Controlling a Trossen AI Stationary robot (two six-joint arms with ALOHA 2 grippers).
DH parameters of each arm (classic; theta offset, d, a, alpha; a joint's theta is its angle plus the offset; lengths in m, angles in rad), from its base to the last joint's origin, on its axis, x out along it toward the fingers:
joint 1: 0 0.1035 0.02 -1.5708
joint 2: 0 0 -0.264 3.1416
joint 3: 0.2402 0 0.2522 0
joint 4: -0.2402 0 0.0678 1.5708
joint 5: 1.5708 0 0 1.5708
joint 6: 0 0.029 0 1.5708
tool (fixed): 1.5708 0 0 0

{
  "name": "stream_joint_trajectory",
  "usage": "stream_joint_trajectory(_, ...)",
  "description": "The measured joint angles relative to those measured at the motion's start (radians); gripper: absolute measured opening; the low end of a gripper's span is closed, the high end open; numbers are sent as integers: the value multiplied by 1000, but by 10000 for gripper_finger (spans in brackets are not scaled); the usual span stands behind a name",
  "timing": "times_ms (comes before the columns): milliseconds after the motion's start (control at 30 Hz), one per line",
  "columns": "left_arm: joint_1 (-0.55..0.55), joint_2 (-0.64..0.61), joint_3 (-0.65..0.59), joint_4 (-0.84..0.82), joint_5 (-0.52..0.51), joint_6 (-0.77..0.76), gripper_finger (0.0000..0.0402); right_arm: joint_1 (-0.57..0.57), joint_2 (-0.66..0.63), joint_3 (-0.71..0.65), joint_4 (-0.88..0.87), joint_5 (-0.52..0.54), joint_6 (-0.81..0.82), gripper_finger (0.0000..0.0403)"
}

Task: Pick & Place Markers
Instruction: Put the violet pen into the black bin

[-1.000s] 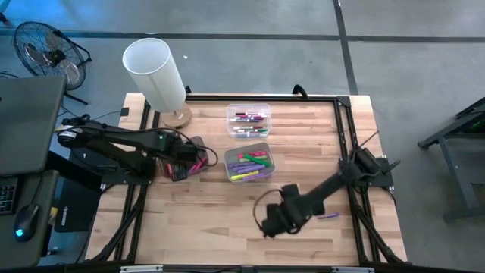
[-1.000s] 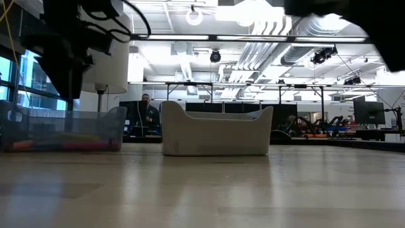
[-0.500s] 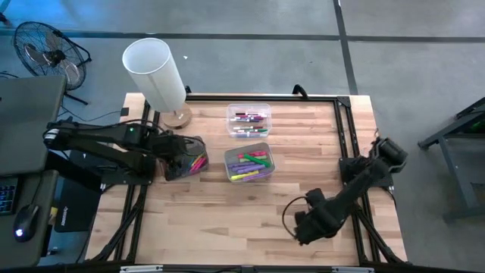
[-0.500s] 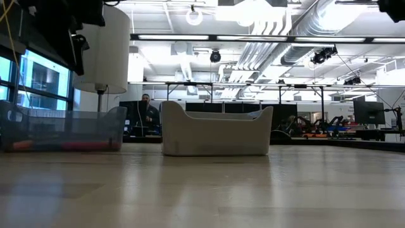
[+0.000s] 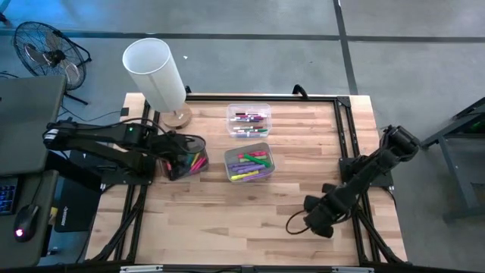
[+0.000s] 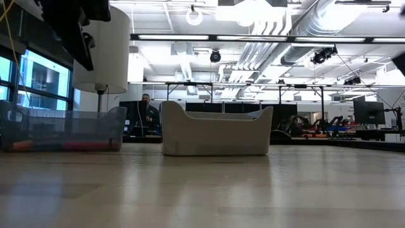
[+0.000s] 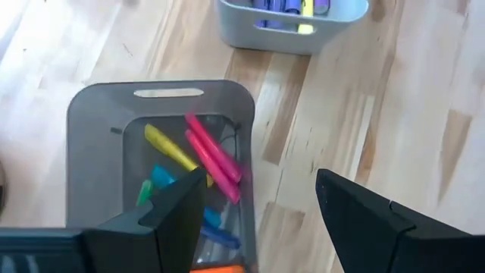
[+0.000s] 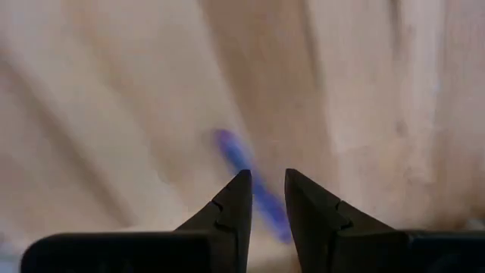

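Observation:
Three bins hold markers: a dark grey bin [image 7: 159, 114] with pink, yellow, blue, green and orange ones, a pale grey bin [image 5: 248, 162] at the table's middle, and a clear bin [image 5: 248, 120] farther back. My left gripper [image 7: 261, 205] hangs open above the dark bin [image 5: 189, 161], touching nothing. One purple marker [image 8: 235, 152] lies on the bare wood near the right edge. My right gripper [image 8: 265, 189] points down just over it, its fingers a narrow gap apart on either side of it. In the high view my right gripper [image 5: 317, 218] hides this marker.
A white lamp [image 5: 155, 72] on a wooden foot stands at the far left corner. A black frame [image 5: 342, 136] runs along the table's sides. Bare wood lies in front of the bins, between the two arms. People and desks show in the room beyond the table.
My right gripper has swung toward the table's right edge, sunk and rolled, and now stands over the purple marker, which has not moved. My left gripper has risen out of the dark bin and drawn back a little toward the left edge.

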Motion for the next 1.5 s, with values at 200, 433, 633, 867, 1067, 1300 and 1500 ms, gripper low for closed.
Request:
stream_joint_trajectory(200, 0, 2, 0, 3, 0, -79, 246, 0, 0, -93, 75, -44, -80, 71)
stream_joint_trajectory(433, 0, 2, 0, 4, -7, -178, 246, 1, 0, -150, 175, -140, -124, 111)
stream_joint_trajectory(633, 0, 2, 0, 6, -27, -243, 246, 6, -3, -147, 168, -123, -164, 138)
stream_joint_trajectory(867, 0, 2, 0, 36, -27, -264, 246, 32, -48, -126, 147, -188, 108, 139)
stream_joint_trajectory(1067, 0, 2, 0, 62, -30, -262, 246, 104, -117, -121, 151, -195, 413, 140)
stream_joint_trajectory(1300, 0, 2, 0, 62, -30, -233, 246, 275, -127, -123, 218, -85, 199, 139)
stream_joint_trajectory(1500, 0, 2, 0, 61, -30, -238, 246, 362, -127, -123, 213, 37, 5, 139)
